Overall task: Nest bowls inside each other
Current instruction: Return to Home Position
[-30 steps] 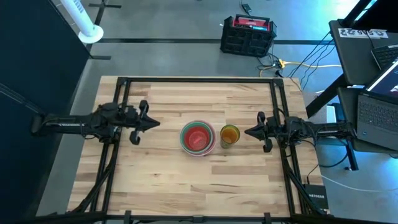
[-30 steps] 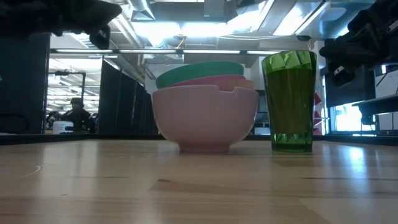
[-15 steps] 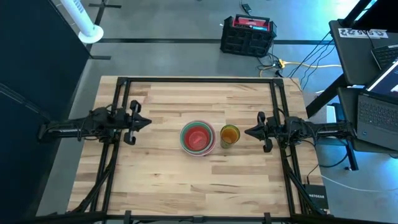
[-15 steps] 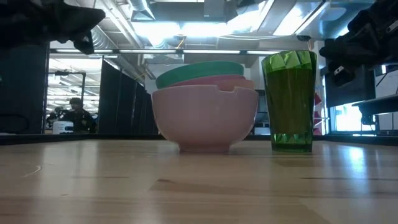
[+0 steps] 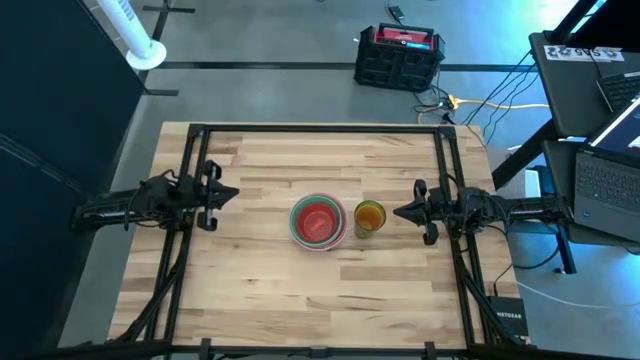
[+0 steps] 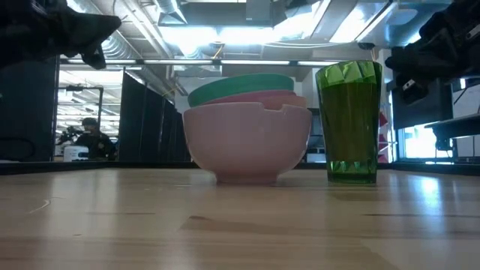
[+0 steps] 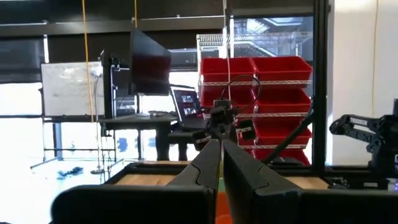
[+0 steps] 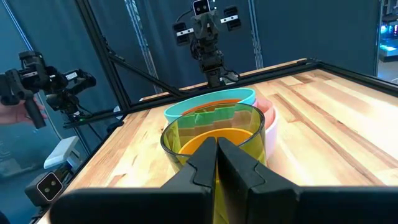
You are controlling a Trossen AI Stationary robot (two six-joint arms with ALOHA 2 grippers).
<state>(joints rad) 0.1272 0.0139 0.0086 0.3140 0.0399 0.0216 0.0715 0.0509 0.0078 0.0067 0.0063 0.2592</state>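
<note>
The bowls (image 5: 318, 222) stand nested in one stack at the table's middle, red innermost, then teal and pink rims. In the low view the outermost pale pink bowl (image 6: 247, 142) rests by its foot on the table, with a pink rim and a teal rim (image 6: 241, 88) rising above it. My left gripper (image 5: 236, 192) hovers shut near the table's left side, well clear of the stack, and shows in its own view (image 7: 221, 152). My right gripper (image 5: 397, 212) hovers shut just right of the green cup (image 8: 214, 134), touching nothing.
A tall green cup (image 5: 369, 217) with an orange cup (image 8: 214, 144) inside stands right beside the stack, between it and my right gripper. Black frame rails (image 5: 190, 160) run along both table sides. Bare wood lies near and far of the stack. A black crate (image 5: 398, 55) sits on the floor beyond.
My left gripper has drawn back toward the table's left edge, away from the bowls, and stayed shut. The bowls, the cups and my right arm have kept still.
</note>
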